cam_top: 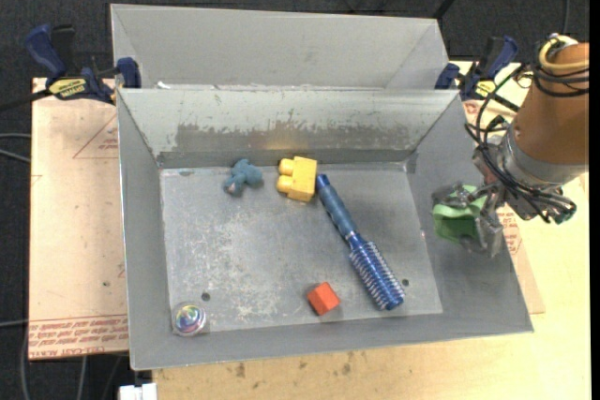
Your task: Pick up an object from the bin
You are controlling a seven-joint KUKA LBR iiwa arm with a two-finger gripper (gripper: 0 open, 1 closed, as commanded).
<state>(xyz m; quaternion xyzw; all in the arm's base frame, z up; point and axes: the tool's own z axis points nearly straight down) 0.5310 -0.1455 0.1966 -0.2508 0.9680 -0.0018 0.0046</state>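
Note:
My gripper (480, 222) hangs over the bin's right sloping wall, shut on a crumpled green thing (453, 212) that sticks out to its left, clear of the floor. Nearest on the bin floor is a blue hairbrush (361, 248), lying on a slant with its bristled head toward the front right. At the tip of the brush handle, near the back wall, sits a yellow block (297, 178).
A small blue figure (242, 175) lies left of the yellow block. An orange-red cube (323, 299) rests near the front edge, and a shiny round thing (189, 319) sits in the front left corner. The arm's orange cover and cables stand at the right rim.

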